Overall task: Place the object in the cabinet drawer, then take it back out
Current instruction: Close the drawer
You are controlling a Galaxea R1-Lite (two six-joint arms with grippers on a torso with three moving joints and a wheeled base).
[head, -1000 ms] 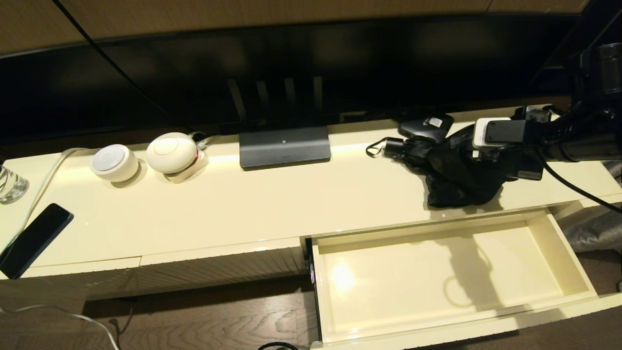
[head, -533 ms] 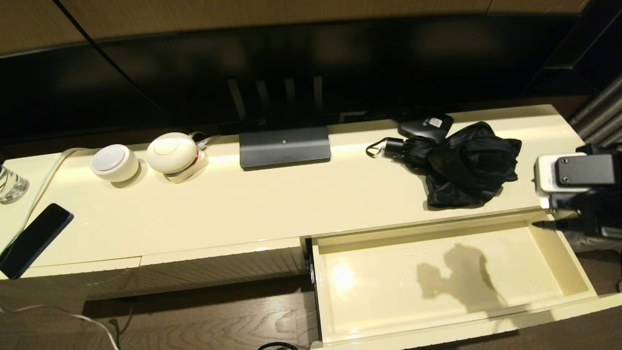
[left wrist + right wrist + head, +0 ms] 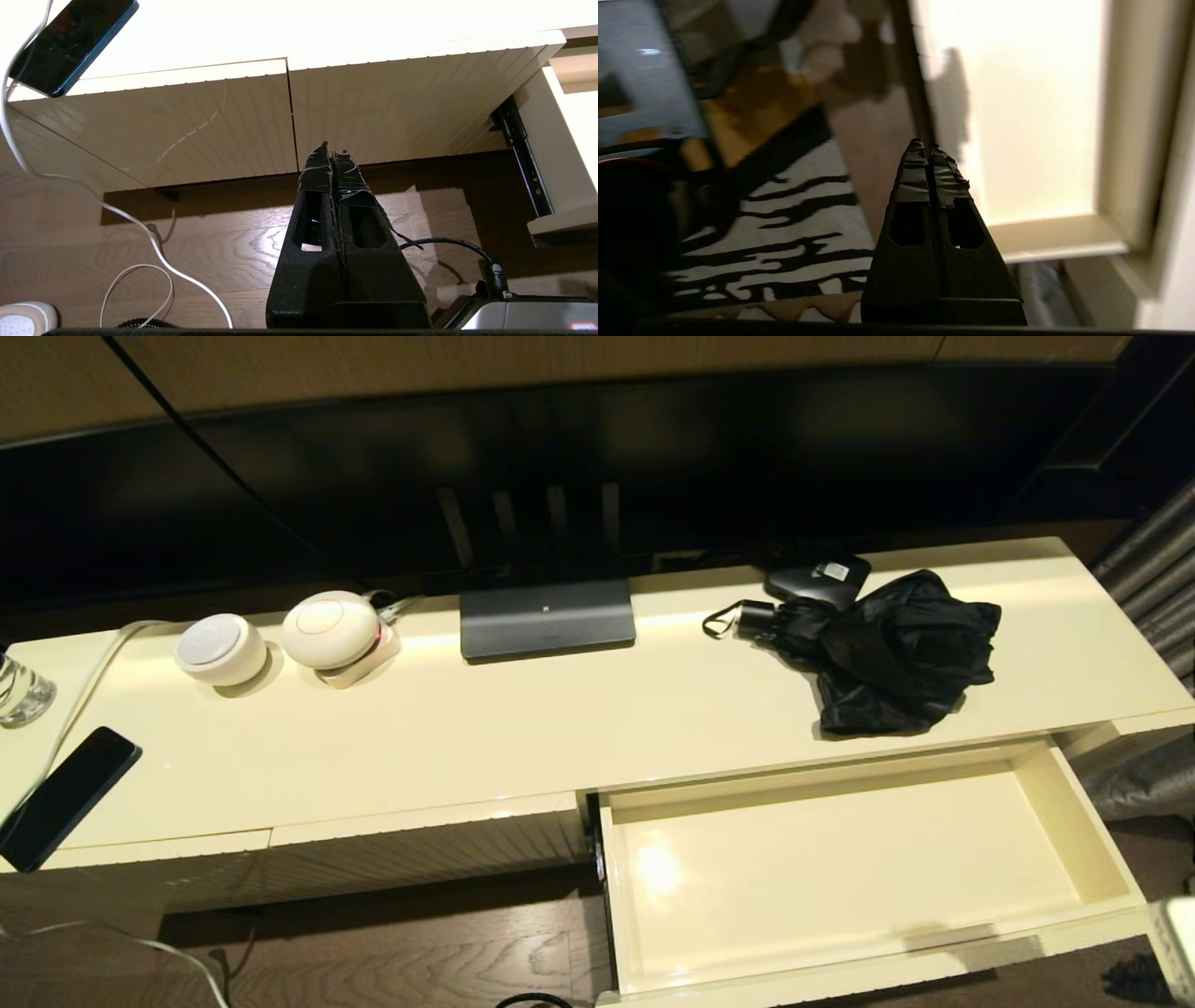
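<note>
1. The black compact umbrella (image 3: 887,653) lies on the right part of the bench top, its loose glossy fabric bunched in crumpled folds, its short black handle and thin wrist loop pointing toward the robot's left.
2. It sits just behind the open drawer, outside it, with nothing gripping it.
3. The wide shallow glossy cream drawer (image 3: 1083,821) is pulled out with its tray bare; ribbed cream front panels (image 3: 196,126) stand shut to its left.
4. A small flat black box with a white label (image 3: 820,577) touches the umbrella's far side.
5. The long glossy cream bench (image 3: 523,728) also carries a dark grey router, two round white devices (image 3: 280,639), a dark phone (image 3: 65,795) and a clear glass (image 3: 21,689).
6. Wood-grain flooring (image 3: 210,247) lies below; a black-and-white striped rug (image 3: 784,242) shows beside the drawer.
7. The left end effector (image 3: 332,156) has its fingers pressed together, empty, low before the panels.
8. The right end effector (image 3: 928,148) is likewise closed on nothing, beside the drawer's outer corner.
</note>
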